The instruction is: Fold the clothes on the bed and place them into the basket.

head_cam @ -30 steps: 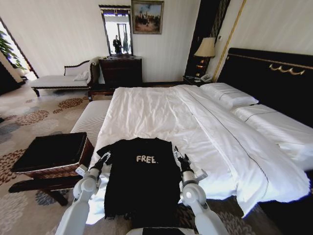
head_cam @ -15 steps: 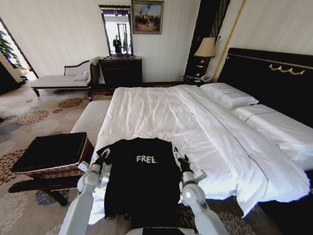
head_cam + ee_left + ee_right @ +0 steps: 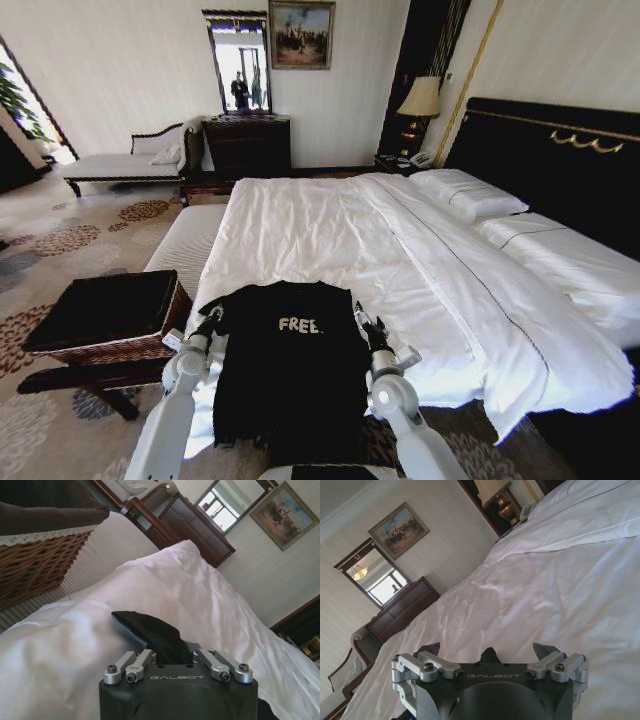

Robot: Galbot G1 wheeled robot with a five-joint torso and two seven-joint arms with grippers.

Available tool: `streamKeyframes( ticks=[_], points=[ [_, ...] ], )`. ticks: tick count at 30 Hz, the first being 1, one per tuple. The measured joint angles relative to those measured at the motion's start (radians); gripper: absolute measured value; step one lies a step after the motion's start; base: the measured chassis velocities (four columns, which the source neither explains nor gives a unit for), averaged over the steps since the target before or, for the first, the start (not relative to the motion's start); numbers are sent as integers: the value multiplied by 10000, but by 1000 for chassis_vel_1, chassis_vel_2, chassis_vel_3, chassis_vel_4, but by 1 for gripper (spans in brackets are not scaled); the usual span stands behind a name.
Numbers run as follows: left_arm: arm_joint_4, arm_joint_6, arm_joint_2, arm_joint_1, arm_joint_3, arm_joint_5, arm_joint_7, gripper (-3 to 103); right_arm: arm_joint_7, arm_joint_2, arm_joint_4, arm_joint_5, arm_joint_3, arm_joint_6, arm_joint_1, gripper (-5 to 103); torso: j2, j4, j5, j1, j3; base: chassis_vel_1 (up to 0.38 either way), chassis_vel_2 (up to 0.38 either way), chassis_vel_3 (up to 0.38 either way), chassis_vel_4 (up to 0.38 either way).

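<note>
Clothes here come to one black T-shirt point(image 3: 290, 355) with white "FREE" lettering, spread flat on the foot end of the bed point(image 3: 400, 260), its hem hanging over the bed's near edge. From the head view, the left gripper point(image 3: 211, 325) sits at the shirt's left sleeve and the right gripper point(image 3: 367, 327) at the right sleeve, one on each side of the shirt. One brown wicker basket point(image 3: 105, 320) with a dark lining stands on a low bench point(image 3: 70, 380) to the left of the bed, beside the left arm. I count two white pillows point(image 3: 470, 195) against the black headboard point(image 3: 550, 160), one lamp point(image 3: 420, 100) beside the bed's head, and one mirror point(image 3: 238, 62) and one painting point(image 3: 300, 33) on the far wall.

From the left wrist view, the left gripper point(image 3: 172, 652) has its fingers closed in on a bunched fold of the black shirt point(image 3: 150, 630), which rises off the white duvet point(image 3: 175, 590) between them. The basket point(image 3: 35, 560) is off to the side, beyond the bed's edge.

From the right wrist view, the right gripper point(image 3: 487, 655) has its fingers spread wide apart, the two dark fingertips point(image 3: 545, 652) well separated. A small peak of black cloth point(image 3: 489, 656) shows between them, gripped by neither. The white duvet point(image 3: 545, 580) stretches away toward the dresser point(image 3: 402, 610).
</note>
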Motion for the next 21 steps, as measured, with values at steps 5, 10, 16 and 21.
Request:
streamKeyframes(
  ticks=[5, 10, 16, 21],
  points=[
    [-223, -98, 61, 30, 58, 25, 199, 12, -2, -31, 0, 55, 29, 0, 45, 100, 0, 0, 0, 1, 0, 0, 0, 0, 0],
    [-841, -228, 20, 250, 505, 23, 591, 0, -8, 37, -57, 45, 29, -1, 57, 100, -1, 0, 1, 0, 0, 0, 0, 0, 0],
    [-1215, -268, -269, 415, 1205, 443, 698, 0, -21, 117, -169, -24, -19, 0, 73, 100, -1, 0, 0, 0, 0, 0, 0, 0, 0],
    [-1176, -272, -668, 337, 1634, 717, 694, 0, -32, 129, -229, -43, -24, 14, 78, 100, 0, -1, 1, 1, 0, 0, 0, 0, 0]
  ],
)
